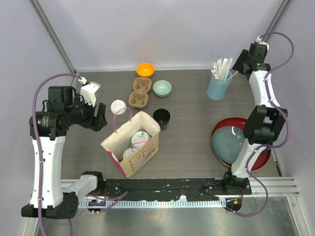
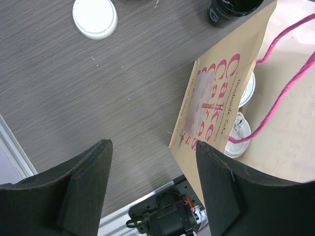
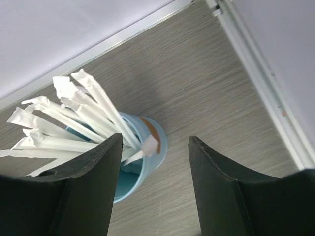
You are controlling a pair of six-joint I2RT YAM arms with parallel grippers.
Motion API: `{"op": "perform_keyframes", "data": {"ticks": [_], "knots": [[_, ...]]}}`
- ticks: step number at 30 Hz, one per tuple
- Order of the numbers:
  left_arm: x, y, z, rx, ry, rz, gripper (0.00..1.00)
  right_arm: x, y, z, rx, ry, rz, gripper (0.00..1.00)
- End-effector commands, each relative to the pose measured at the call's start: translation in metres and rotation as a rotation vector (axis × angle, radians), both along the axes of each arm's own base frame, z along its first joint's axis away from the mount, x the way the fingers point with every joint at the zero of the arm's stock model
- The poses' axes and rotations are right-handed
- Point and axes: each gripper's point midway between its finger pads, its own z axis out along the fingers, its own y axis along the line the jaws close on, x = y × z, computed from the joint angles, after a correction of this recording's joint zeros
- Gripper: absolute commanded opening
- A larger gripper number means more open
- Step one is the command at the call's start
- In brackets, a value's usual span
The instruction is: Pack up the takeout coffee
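The left gripper (image 2: pixel 152 191) has its jaws spread wide with nothing between them; only bare table (image 2: pixel 98 108) shows through the gap. It hovers at 9 o'clock of the paper bag (image 1: pixel 145 153). The bag stands near the table's middle with its mouth open and pink handles up, likely so cups can be lowered straight in. At least two lidded cups (image 1: pixel 139 137) already sit inside it. A loose white lid (image 1: pixel 118 106) waits on the table at 11 o'clock of the bag, just beyond the left gripper's fingertips, so it looks like the next pick. A lidless black cup (image 1: pixel 161 118) stands at 1 o'clock, right against or just beside the bag's far corner. The right gripper (image 3: pixel 152 187) is also parted and empty. It hangs above the light-blue tumbler (image 3: pixel 140 172) of white straws (image 3: pixel 74 113) at the table's 2 o'clock corner, well apart from the cups. It seems placed to fetch a straw, though that is only a judgement
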Motion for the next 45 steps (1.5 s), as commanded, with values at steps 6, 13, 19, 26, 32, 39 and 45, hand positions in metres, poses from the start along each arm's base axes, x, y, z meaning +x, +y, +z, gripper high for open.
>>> {"op": "perform_keyframes", "data": {"ticks": [6,13,19,26,32,39,45], "knots": [[0.004,0.0,0.008,-0.013,-0.023,-0.006,0.73,0.016,0.012,0.014,0.044,-0.076,0.042,0.54],[0.0,-0.003,0.01,-0.019,-0.027,-0.027,0.73,0.023,0.01,0.002,0.028,-0.046,0.056,0.4],[-0.001,-0.005,0.01,-0.025,-0.026,-0.038,0.73,0.024,0.009,-0.001,0.011,-0.022,0.071,0.26],[0.001,-0.006,0.009,-0.028,-0.017,-0.047,0.73,0.016,0.007,0.027,-0.051,-0.042,0.096,0.01],[0.002,-0.006,0.005,-0.027,-0.01,-0.047,0.73,-0.002,0.016,0.078,-0.124,-0.119,0.127,0.01],[0.002,-0.007,-0.001,-0.031,0.002,-0.047,0.74,-0.029,0.032,0.142,-0.189,-0.224,0.139,0.01],[-0.001,-0.009,-0.003,-0.038,0.002,-0.056,0.74,-0.07,0.054,0.201,-0.233,-0.327,0.15,0.01]]}}
